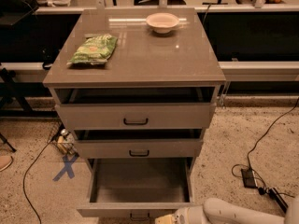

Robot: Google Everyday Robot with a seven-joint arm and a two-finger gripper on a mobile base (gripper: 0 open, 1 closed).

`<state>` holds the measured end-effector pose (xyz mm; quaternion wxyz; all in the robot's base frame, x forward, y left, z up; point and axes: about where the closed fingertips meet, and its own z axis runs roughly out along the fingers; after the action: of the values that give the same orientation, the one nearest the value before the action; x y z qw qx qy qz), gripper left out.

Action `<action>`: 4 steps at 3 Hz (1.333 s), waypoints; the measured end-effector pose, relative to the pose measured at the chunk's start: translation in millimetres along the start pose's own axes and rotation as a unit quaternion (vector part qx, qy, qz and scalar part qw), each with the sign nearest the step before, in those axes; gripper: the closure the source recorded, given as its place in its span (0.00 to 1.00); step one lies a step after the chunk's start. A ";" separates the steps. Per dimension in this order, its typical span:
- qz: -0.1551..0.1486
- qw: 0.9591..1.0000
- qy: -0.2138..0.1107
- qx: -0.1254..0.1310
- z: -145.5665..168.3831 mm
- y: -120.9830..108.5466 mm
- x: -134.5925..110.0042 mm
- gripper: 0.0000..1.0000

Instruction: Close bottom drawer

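The bottom drawer (pixel 140 181) is the lowest of three grey-taupe drawers and is pulled far out, showing its bare inside. Its low front panel (pixel 112 212) is near the bottom edge of the camera view, with the small black handle (pixel 139 217) partly cut off. My gripper (pixel 169 218) is at the bottom edge, right beside the front panel near the handle. The white arm (pixel 238 213) reaches in from the lower right. Most of the gripper is cut off by the frame.
The middle drawer (pixel 138 148) and top drawer (pixel 135 116) each stand slightly open. A green snack bag (pixel 93 49) and a white bowl (pixel 162 21) lie on the cabinet top. Cables and a power brick (pixel 248 177) lie on the floor right; a blue X (pixel 65 167) marks the floor left.
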<state>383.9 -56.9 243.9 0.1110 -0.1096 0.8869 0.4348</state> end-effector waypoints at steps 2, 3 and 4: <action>0.019 1.000 -0.005 0.012 18.4 -38.1 -4.1 0.99; 0.020 1.000 -0.005 0.012 19.1 -38.1 -4.0 1.00; 0.019 0.999 -0.026 0.031 26.2 -51.9 -21.4 1.00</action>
<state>422.0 -65.1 195.7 0.1292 -0.0775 0.8988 0.4118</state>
